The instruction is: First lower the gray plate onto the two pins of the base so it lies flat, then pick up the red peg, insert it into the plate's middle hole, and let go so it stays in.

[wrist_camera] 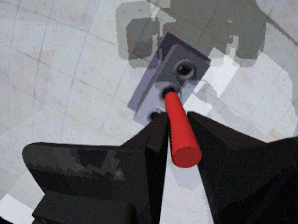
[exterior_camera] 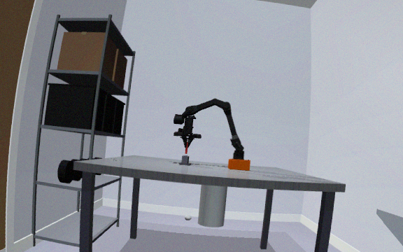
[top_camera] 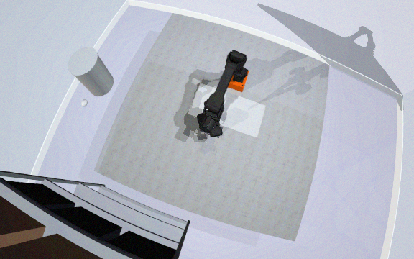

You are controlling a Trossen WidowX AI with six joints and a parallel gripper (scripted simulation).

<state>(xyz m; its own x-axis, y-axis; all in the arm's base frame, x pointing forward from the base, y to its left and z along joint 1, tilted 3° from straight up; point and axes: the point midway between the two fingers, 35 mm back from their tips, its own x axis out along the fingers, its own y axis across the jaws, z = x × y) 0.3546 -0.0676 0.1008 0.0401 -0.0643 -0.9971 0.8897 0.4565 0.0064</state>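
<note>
My gripper [exterior_camera: 187,145] [wrist_camera: 176,117] is shut on the red peg [exterior_camera: 186,150] [wrist_camera: 183,135], which hangs steeply, lower end down. In the wrist view the peg's lower end overlaps the middle hole of the gray plate [wrist_camera: 172,72]. In the exterior view that end is just above the gray block of plate and base [exterior_camera: 185,160], with a small gap seeming to show. The plate lies on the base and looks flat; its pins are hard to make out. One outer hole is in plain view, the other is near the left fingertip. In the top view the arm hides the peg and fingertips.
The arm's orange mount [top_camera: 238,85] [exterior_camera: 239,164] stands on the table [top_camera: 178,187] [exterior_camera: 292,178]. A pale sheet-like patch [top_camera: 251,120] lies beside the arm. A shelf rack [exterior_camera: 98,101] stands beyond the table's edge, and a gray cylinder [top_camera: 97,77] [exterior_camera: 213,206] stands on the floor.
</note>
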